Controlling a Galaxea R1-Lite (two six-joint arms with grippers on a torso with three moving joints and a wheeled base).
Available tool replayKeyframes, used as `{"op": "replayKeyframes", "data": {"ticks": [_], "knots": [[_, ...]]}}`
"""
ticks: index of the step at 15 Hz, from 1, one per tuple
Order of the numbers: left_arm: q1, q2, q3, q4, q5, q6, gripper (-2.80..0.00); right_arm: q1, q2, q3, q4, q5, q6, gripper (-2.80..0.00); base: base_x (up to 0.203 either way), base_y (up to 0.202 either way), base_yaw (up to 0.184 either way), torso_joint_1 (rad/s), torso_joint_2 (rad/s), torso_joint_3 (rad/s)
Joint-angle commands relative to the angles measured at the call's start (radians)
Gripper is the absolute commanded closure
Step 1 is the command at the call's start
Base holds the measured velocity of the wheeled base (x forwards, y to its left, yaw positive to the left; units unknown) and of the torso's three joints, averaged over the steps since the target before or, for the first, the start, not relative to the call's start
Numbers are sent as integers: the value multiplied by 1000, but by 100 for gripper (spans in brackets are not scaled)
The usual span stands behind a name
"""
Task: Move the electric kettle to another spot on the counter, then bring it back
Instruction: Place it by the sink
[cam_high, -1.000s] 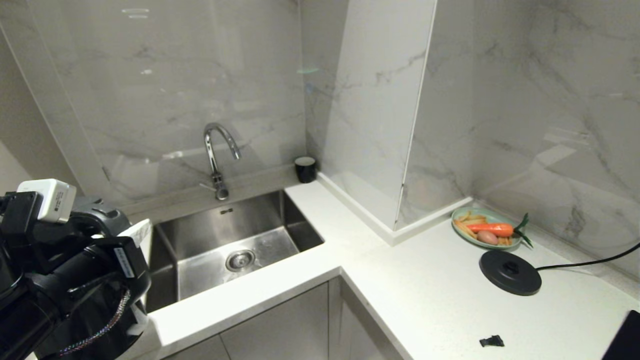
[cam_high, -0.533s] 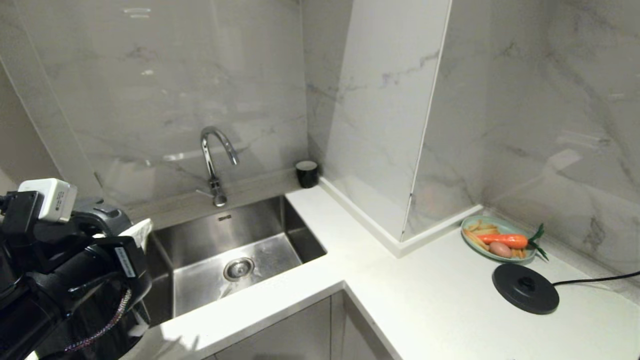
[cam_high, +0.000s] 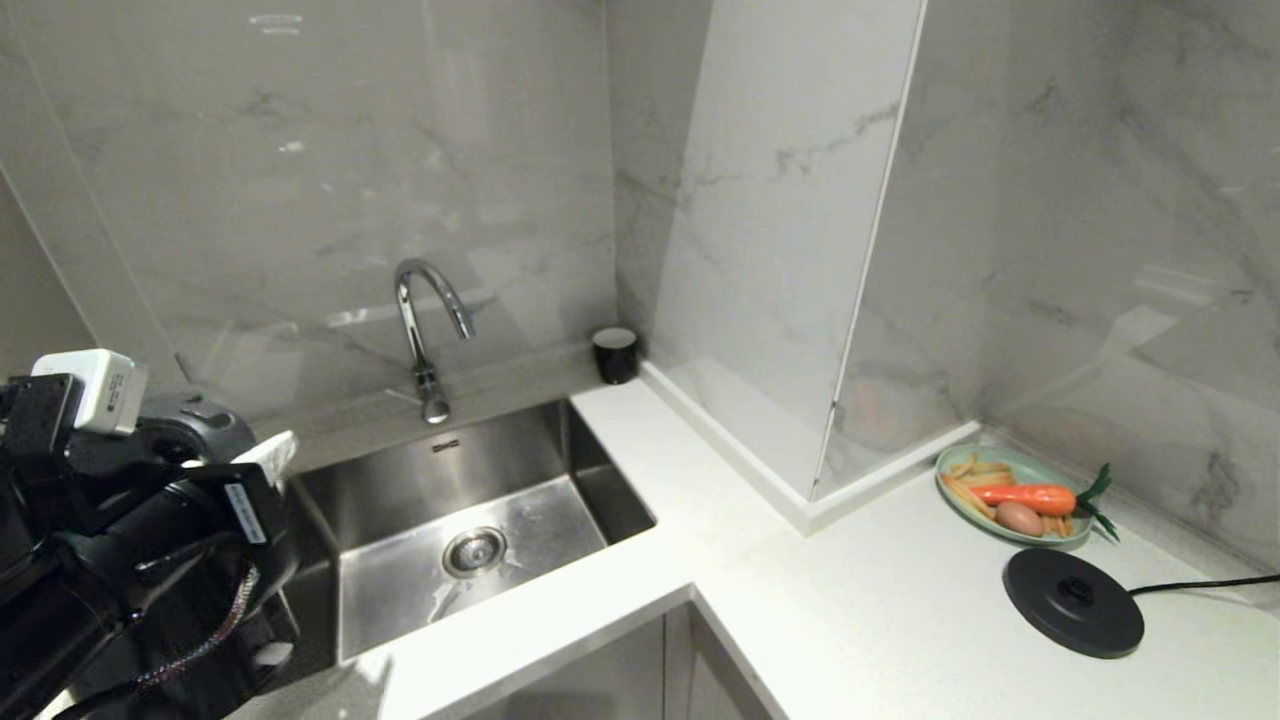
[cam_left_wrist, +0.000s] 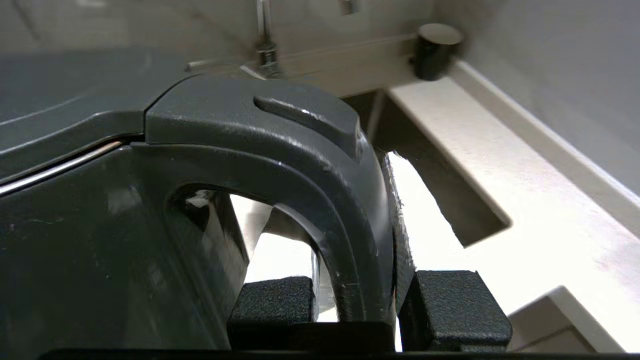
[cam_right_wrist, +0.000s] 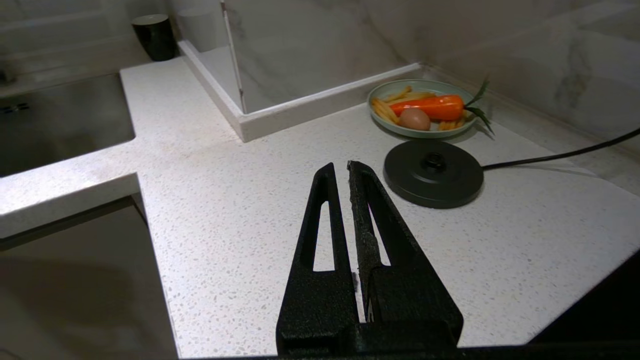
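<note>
The electric kettle (cam_left_wrist: 150, 200) is carried off its base disc (cam_high: 1073, 602) by the loop handle (cam_left_wrist: 320, 200), which is clamped between the fingers of the left gripper (cam_left_wrist: 360, 310); it's held by the handle prob. so the body hangs clear of the arm. It's at the sink's (cam_high: 480, 510) left side, by the counter's (cam_high: 860, 600) front edge, far from the disc at the right end. It's lifted, not set down. The right gripper (cam_right_wrist: 342, 172), fingers pressed together and empty, is parked above the counter nr the disc, w/ a plate of food (cam_high: 1015, 485) behind.
</note>
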Motion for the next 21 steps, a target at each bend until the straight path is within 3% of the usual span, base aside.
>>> {"op": "replayKeyframes", "data": {"ticks": [1,3,8,11,15,21], "knots": [[83,68,-24,-8,1,0,0,0,0,0,0,0,0,0,0,0,0,0,0,0],[144,116,-36,-33,-9,-3,0,0,1,0,0,0,0,0,0,0,0,0,0,0],[272,291,-54,-181,-118,-1,0,0,0,0,0,0,0,0,0,0,0,0,0,0],[318,466,-106,-286,-128,0,0,0,0,0,0,0,0,0,0,0,0,0,0,0],[373,678,-130,-520,-130,12,0,0,0,0,0,0,0,0,0,0,0,0,0,0],[439,825,-129,-671,-132,31,0,0,0,0,0,1,1,0,0,0,0,0,0,0]]}}
